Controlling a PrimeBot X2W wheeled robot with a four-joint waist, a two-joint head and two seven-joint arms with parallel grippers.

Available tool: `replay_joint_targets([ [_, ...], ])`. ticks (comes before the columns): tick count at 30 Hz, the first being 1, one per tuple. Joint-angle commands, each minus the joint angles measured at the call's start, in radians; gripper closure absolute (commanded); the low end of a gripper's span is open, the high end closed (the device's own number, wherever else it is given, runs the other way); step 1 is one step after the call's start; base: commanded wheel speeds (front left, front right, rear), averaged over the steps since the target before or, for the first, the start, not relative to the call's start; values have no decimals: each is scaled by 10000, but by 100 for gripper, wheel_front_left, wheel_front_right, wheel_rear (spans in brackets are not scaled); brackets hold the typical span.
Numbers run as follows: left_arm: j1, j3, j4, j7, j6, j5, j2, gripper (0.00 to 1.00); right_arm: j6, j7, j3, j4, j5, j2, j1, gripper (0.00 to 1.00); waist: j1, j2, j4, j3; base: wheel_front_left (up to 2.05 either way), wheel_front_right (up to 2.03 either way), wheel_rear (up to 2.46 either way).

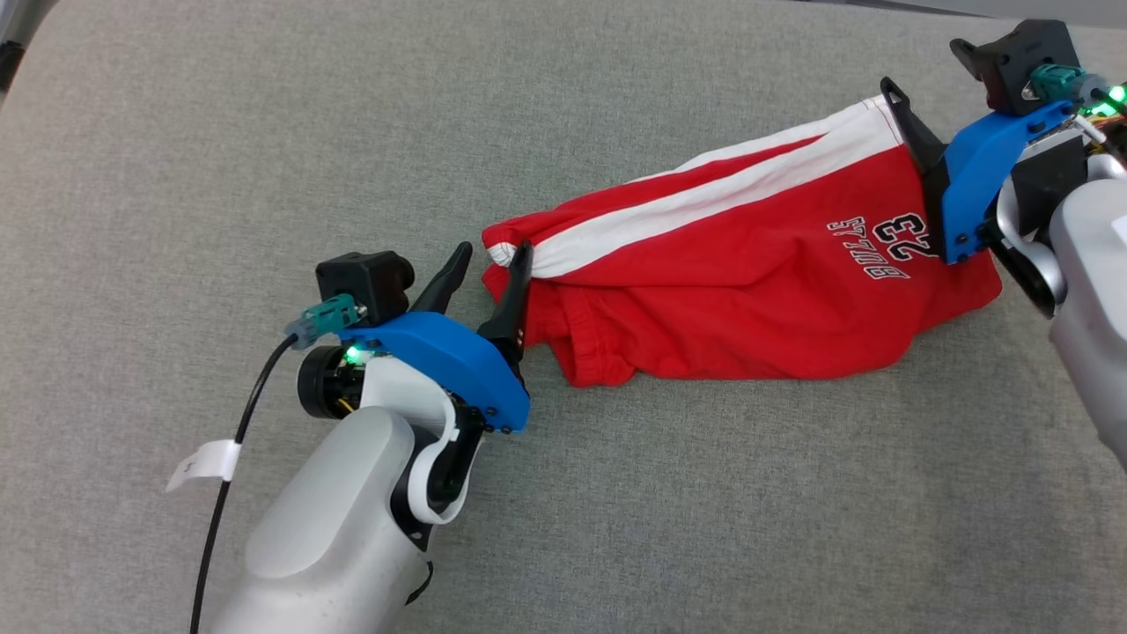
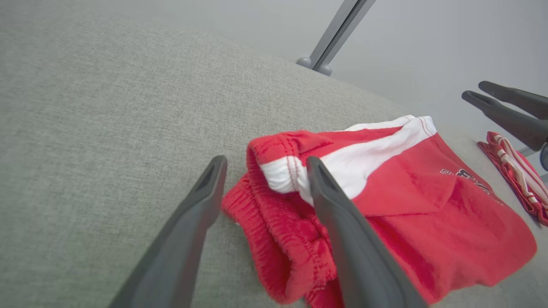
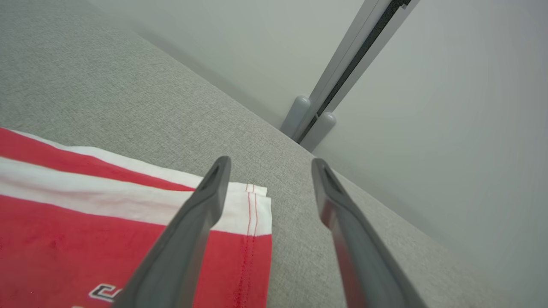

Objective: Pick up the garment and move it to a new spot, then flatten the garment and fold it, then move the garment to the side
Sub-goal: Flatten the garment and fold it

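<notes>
Risk: my left gripper (image 1: 493,255) and right gripper (image 3: 267,164) stand spread, holding nothing, at opposite ends of the red-and-white fabric shorts (image 1: 748,291); pinching one bunched layer would skew the fold.

A counter (image 1: 220,132) covered in grey woven fabric carries a red garment (image 1: 748,273), a pair of shorts lying folded lengthwise, right of centre in the head view. White side stripes run along its far edge, the elastic waistband bunches at its left end, and the number 23 with black-and-white lettering shows near its right end. A second, smaller red-and-white striped cloth (image 2: 520,171) lies apart from it near the counter's edge, seen in the left wrist view.
</notes>
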Motion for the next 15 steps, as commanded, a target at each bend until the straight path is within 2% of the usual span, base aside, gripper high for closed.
replay_joint_targets([
  [1, 36, 99, 51, -146, 5, -45, 65, 0, -2, -219, -92, 327, -93, 194, -89, 0, -1, -3, 11, -109, 0, 0, 0],
  [5, 370, 222, 38, -648, -25, 61, 316, 0, -2, -421, -434, 841, 407, 486, 159, 0, -1, -3, 21, -415, 0, 0, 0],
  [10, 900, 488, -108, -1574, -258, 12, 577, 0, -2, -110, -702, 1048, 1205, 713, 606, 0, -1, -3, -21, -744, 0, 0, 0],
  [15, 1371, 847, -172, -2693, -419, 758, 1038, 0, -2, 31, -1061, 844, 2197, 777, 1261, 0, -1, -3, -95, -1012, 0, 0, 0],
])
